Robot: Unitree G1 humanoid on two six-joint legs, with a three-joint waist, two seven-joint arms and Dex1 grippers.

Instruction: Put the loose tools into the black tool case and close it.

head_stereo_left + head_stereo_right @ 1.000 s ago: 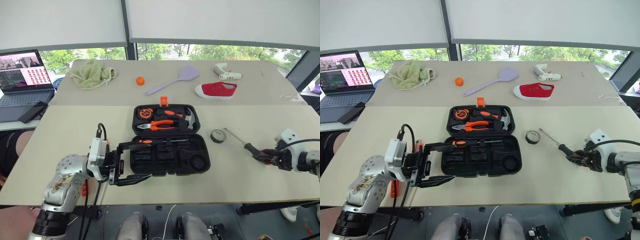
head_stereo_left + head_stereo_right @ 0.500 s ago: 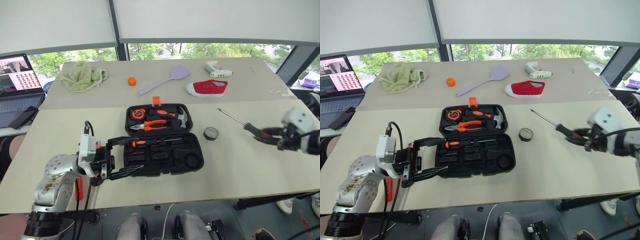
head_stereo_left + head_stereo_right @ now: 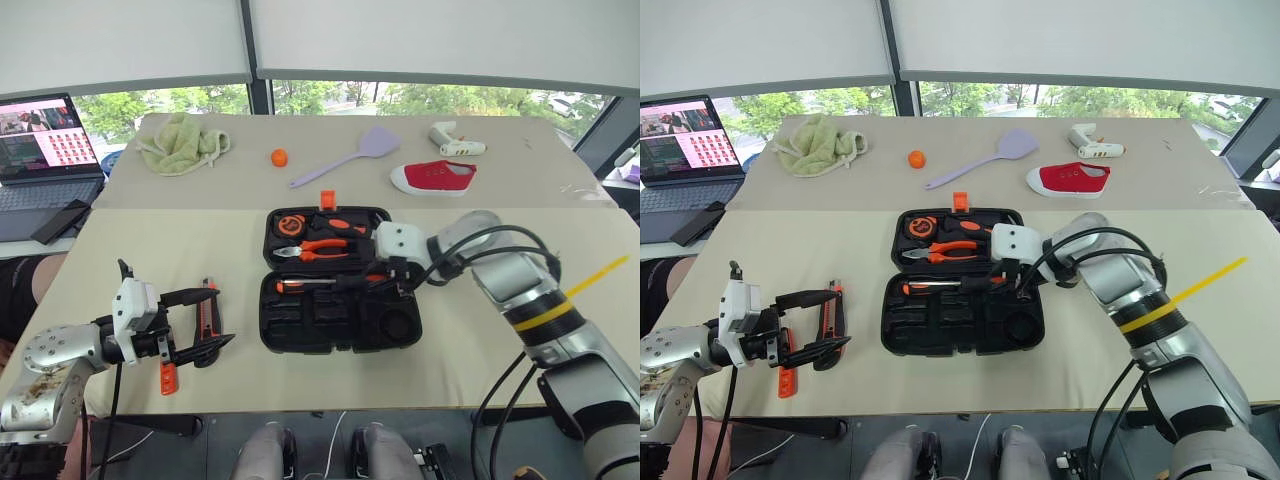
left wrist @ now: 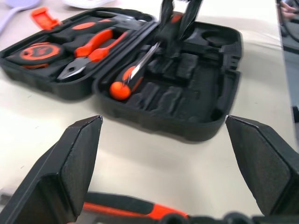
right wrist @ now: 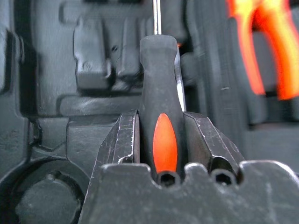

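Observation:
The black tool case (image 3: pixel 408 332) lies open at mid-table, with pliers, a tape measure and a hammer in its far half. One orange-and-black screwdriver (image 3: pixel 298 285) rests in a slot of the near half. My right gripper (image 3: pixel 385 273) is shut on a second screwdriver (image 5: pixel 160 98) by its black-and-orange handle, low over the near half, shaft pointing left. My left gripper (image 3: pixel 222 316) stands open left of the case. The orange-black utility knife (image 3: pixel 207 308) lies on the table by its fingertips. A slim orange item (image 3: pixel 168 378) lies near the front edge.
On the far table sit a green cloth (image 3: pixel 185 145), an orange ball (image 3: pixel 279 157), the lilac spatula (image 3: pixel 350 158), a red shoe (image 3: pixel 432 178) and a white glue gun (image 3: pixel 455 140). A laptop (image 3: pixel 45 150) stands at the far left.
My right arm has swung in from the table's right side, carrying the screwdriver to above the case. My left gripper has drawn back leftward from the case to the knife, still open.

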